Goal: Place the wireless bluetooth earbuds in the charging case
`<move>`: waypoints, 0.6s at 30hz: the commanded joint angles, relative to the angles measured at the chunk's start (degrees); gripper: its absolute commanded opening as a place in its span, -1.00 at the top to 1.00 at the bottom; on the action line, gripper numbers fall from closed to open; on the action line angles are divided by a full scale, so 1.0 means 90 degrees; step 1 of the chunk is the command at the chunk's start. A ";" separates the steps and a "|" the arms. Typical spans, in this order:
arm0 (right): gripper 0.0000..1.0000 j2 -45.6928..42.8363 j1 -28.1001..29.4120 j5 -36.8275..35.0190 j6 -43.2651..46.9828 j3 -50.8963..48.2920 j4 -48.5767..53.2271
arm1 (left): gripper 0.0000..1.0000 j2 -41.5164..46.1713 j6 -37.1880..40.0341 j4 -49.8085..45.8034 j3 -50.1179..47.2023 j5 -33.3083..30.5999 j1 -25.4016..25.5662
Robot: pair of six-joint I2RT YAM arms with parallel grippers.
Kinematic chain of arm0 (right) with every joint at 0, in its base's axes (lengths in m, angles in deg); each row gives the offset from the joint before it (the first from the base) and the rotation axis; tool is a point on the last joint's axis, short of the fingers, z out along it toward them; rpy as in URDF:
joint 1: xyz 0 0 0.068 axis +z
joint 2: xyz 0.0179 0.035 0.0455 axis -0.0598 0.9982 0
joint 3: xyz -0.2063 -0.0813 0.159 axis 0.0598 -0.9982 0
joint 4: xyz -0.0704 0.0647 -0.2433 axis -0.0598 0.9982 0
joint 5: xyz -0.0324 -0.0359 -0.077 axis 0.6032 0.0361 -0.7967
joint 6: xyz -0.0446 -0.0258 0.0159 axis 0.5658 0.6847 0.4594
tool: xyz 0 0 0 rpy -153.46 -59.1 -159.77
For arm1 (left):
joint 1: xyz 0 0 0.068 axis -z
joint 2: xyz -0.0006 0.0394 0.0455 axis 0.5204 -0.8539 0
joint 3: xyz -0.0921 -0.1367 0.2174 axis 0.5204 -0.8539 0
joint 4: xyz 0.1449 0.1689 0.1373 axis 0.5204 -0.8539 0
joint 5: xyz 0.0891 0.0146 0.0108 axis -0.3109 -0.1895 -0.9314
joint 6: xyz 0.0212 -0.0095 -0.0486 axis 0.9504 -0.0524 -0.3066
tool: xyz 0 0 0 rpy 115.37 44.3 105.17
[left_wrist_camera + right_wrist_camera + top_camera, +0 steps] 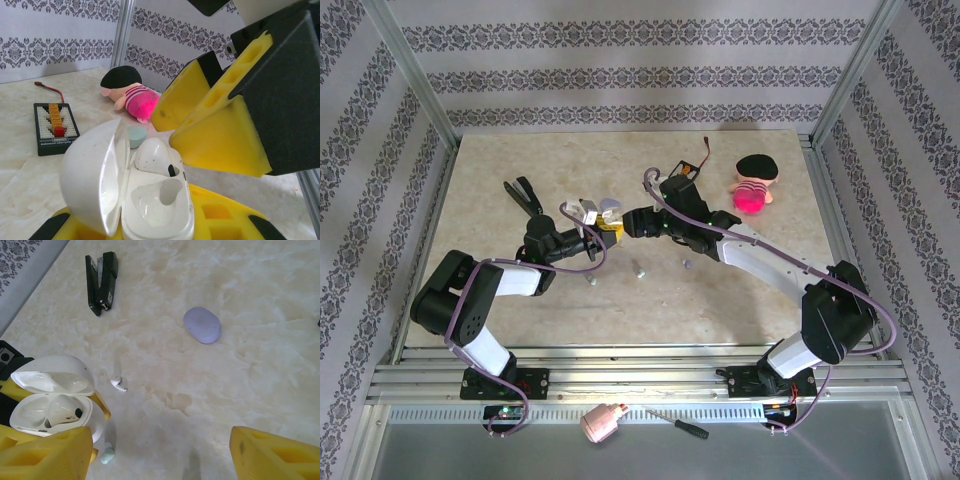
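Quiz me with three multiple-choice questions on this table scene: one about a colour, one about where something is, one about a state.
1. What colour is the closed oval shell on the table? A) lavender B) red C) black
2. Where is the open white charging case? A) flat on the table B) in the left gripper C) on a shelf
3. How are that case's two slots? A) both filled B) both empty C) one filled, one empty

Answers: 1 A, the shell looks pale lavender; 2 B, the left gripper's yellow fingers clamp it; 3 C, one earbud sits seated, the other slot is bare.
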 commanded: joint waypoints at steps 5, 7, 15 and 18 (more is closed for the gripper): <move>-0.72 -0.0794 -0.0149 -0.0327 0.0048 -0.0743 -0.0705 | 1.00 -0.0023 0.0201 0.0386 -0.0151 -0.0078 -0.0416; -0.96 -0.0831 -0.0288 -0.0142 -0.0131 -0.0897 -0.0830 | 1.00 0.0000 0.0221 0.0408 -0.0159 -0.0072 -0.0562; -0.97 -0.0645 -0.0596 0.0651 -0.0333 -0.1281 -0.1154 | 1.00 0.0153 0.0435 -0.0191 0.0000 -0.0494 -0.1372; -0.94 -0.0392 -0.0385 0.0473 0.0001 -0.1171 -0.0895 | 1.00 0.0189 0.0532 -0.0646 0.0125 -0.0564 -0.1679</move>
